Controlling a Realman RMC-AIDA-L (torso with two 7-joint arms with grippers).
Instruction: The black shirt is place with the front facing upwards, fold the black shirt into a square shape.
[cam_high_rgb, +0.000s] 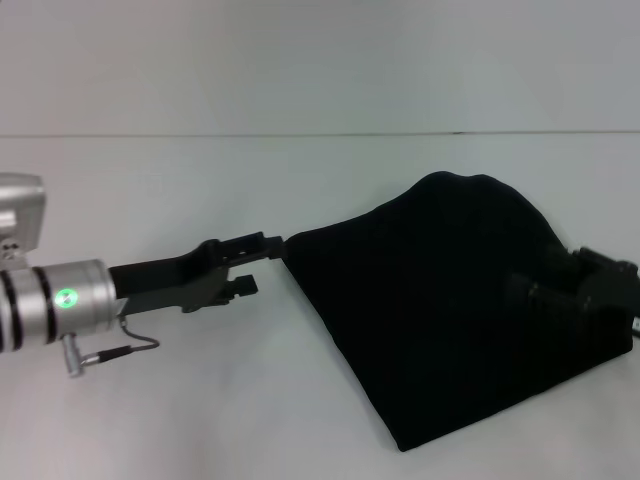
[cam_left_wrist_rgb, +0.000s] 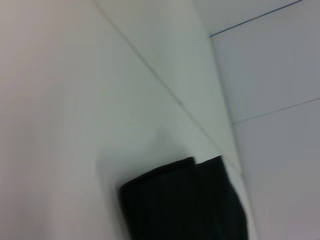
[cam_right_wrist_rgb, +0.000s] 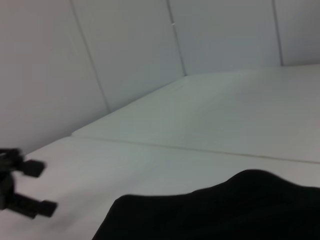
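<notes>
The black shirt (cam_high_rgb: 450, 300) lies bunched in a folded heap on the right half of the white table, with a raised hump at its far side. No lettering shows. My left gripper (cam_high_rgb: 265, 263) reaches in from the left and is open. Its upper finger (cam_high_rgb: 262, 242) is level with the shirt's left corner, right beside it. In the right wrist view the same left gripper (cam_right_wrist_rgb: 40, 187) shows its two tips apart, clear of the shirt (cam_right_wrist_rgb: 225, 210). My right gripper (cam_high_rgb: 585, 285) sits at the shirt's right edge, black against black cloth. The left wrist view shows only a shirt edge (cam_left_wrist_rgb: 185, 200).
The white table (cam_high_rgb: 200, 400) stretches bare to the left of and in front of the shirt. A thin seam (cam_high_rgb: 300, 134) runs across the far side between two parts of the table top. A cable (cam_high_rgb: 130, 348) hangs under my left wrist.
</notes>
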